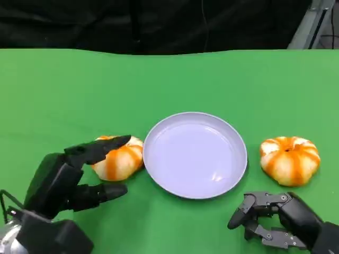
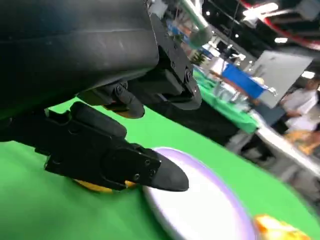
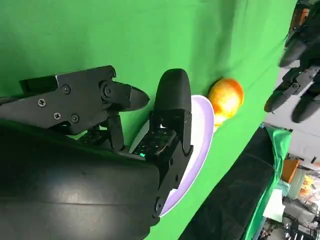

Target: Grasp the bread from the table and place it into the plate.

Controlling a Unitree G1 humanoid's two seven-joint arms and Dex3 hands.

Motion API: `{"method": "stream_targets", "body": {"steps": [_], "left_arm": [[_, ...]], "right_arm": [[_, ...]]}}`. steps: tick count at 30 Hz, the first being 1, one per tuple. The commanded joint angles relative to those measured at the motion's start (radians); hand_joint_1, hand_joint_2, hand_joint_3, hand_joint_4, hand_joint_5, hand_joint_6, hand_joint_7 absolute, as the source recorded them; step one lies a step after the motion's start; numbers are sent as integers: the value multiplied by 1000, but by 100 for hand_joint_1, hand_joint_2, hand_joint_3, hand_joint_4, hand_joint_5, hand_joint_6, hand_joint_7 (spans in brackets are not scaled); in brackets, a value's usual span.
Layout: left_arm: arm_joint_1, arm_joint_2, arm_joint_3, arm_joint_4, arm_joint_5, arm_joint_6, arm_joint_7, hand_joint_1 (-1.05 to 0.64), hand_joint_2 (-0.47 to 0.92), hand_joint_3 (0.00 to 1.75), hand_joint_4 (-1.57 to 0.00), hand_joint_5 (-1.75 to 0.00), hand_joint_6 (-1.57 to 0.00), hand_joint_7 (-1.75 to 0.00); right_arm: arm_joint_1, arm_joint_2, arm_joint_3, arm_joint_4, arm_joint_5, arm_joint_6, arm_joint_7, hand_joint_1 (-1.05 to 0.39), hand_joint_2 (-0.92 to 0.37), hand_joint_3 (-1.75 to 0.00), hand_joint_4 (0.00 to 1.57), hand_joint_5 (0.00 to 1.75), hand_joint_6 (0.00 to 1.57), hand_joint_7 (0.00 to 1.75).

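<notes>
Nearest: left hand (image 1: 79,177) spread above the left bread (image 1: 119,157), contact unclear. Right hand (image 1: 278,219) curled, holding nothing. Round bread, no clear long axis, touching the plate (image 1: 159,132) rim. Second bread (image 1: 290,160) right of plate, apart.

Left hand (image 1: 79,174) above bread (image 1: 119,157), empty plate (image 1: 195,154), right hand (image 1: 275,219) curled
</notes>
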Motion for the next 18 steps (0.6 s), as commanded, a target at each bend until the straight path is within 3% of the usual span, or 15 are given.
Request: {"method": "stream_targets", "body": {"steps": [1, 6, 18], "left_arm": [[-29, 46, -62, 7, 87, 66, 128, -74, 92, 10, -66, 0, -63, -1], [-47, 70, -124, 18, 125, 123, 209, -77, 91, 3, -65, 0, -64, 0], [-167, 85, -253, 124, 140, 275, 238, -83, 92, 1, -58, 0, -62, 0]], "right_arm": [[7, -9, 2, -7, -8, 3, -11, 1, -92, -48, 71, 149, 82, 98], [7, -8, 5, -7, -11, 0, -15, 2, -92, -47, 71, 149, 82, 98], [16, -8, 7, -22, -2, 16, -10, 1, -92, -48, 71, 149, 82, 97]]}}
